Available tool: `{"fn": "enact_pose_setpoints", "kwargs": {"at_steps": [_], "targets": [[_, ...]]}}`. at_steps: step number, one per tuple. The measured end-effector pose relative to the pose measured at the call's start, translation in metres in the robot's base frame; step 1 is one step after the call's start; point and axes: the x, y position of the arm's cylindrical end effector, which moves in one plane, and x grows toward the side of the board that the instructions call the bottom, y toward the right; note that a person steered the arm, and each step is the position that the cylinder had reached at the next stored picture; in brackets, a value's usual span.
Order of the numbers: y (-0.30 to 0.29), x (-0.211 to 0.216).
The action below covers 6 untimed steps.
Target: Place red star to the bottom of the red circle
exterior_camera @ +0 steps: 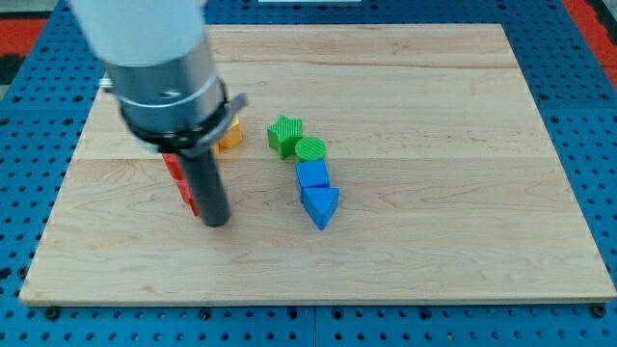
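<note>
My tip (pixel 216 222) rests on the board at the view's left of centre, at the end of a dark rod under the grey arm body. Red pieces (pixel 179 181) show just to the left of the rod, mostly hidden by it; I cannot tell which is the red star and which the red circle. The tip sits right beside the lowest red piece (pixel 190 203), touching or nearly touching it.
An orange block (pixel 229 135) peeks out to the right of the arm body. A green star (pixel 284 133), green circle (pixel 310 149), blue square (pixel 312 174) and blue triangle (pixel 321 205) form a chain near the centre. The wooden board (pixel 463 193) lies on a blue pegboard.
</note>
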Motion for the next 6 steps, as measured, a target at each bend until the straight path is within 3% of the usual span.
{"fn": "enact_pose_setpoints", "kwargs": {"at_steps": [2,3,4,5,6], "targets": [[-0.031,-0.032],[-0.007,-0.027],[0.05,0.019],[0.069,0.053],[0.089,0.04]]}}
